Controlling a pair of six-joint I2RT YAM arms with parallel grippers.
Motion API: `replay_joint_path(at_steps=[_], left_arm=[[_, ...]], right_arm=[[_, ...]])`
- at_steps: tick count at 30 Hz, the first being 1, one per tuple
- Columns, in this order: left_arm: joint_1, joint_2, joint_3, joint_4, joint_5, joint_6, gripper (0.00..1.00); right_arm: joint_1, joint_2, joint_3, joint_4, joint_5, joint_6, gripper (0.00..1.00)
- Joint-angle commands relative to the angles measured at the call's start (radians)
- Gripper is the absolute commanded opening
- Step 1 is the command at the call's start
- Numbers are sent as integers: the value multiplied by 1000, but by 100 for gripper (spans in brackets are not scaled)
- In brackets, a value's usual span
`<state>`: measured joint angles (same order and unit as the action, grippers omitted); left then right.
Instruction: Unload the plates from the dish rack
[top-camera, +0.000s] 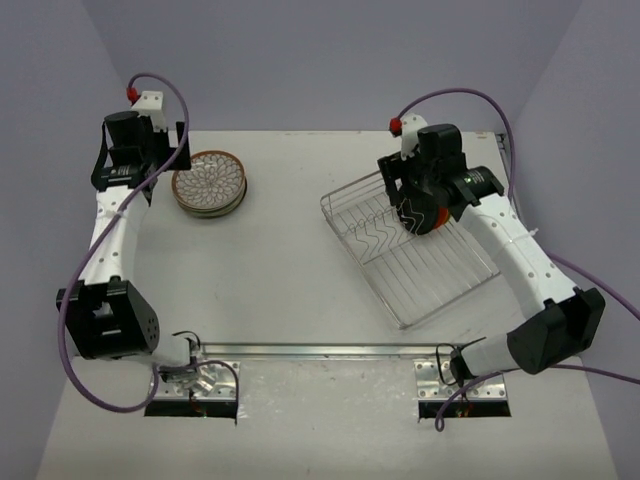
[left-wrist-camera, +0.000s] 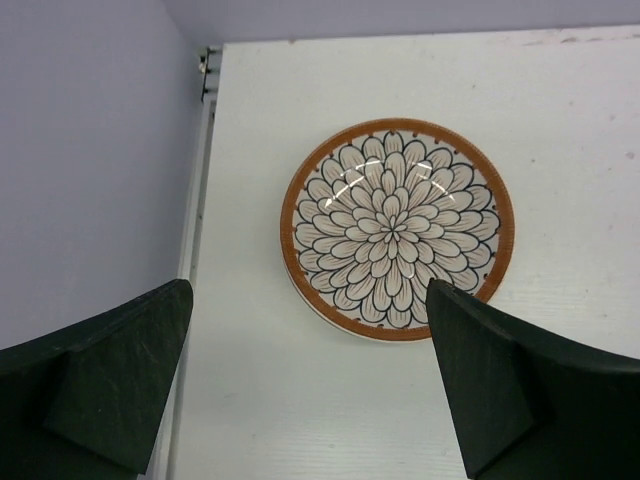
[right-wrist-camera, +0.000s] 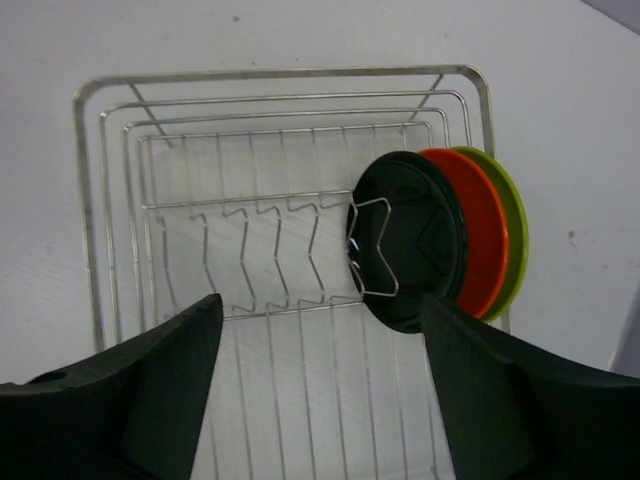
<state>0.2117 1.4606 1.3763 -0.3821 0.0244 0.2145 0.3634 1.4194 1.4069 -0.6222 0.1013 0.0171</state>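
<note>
**A:** Entry for lettering, labels, brands, numbers, signs: anything to list?

**B:** Nothing legible in any view.

**A:** The patterned plate (left-wrist-camera: 397, 228), lying ahead of the left gripper (left-wrist-camera: 308, 300), between its two fingers?

**B:** A drawn petal motif and a brown rim, with no writing.

**A:** The black plate (right-wrist-camera: 410, 240) in the dish rack (right-wrist-camera: 270, 74), ahead of the right gripper (right-wrist-camera: 320, 310), toward its right finger?

**B:** Faint marks on its face, which cannot be read as text.
</note>
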Motion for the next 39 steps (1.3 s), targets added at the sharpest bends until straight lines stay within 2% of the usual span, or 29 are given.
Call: replay_joint_path(at_steps=[1,6,10,22,39], left_arm=[[-76,-118,-68,54,44,57,100],[-269,-207,-152,49,-55,71,100],[-387,-227,-178,52,-145,77,100],[-509,-228,-217,71,-194,75,98],[-538,-218,-209,62,-214,74,99]], right_arm=[[-14,-11,-63,30,111,-93,71],[-37,7,-133,87,197,-164,56],[-64,22,-188,154,226,-202,51],[-183,107,-185,213,117,-191,42],[-258,289,-91,216,30,-171,25]])
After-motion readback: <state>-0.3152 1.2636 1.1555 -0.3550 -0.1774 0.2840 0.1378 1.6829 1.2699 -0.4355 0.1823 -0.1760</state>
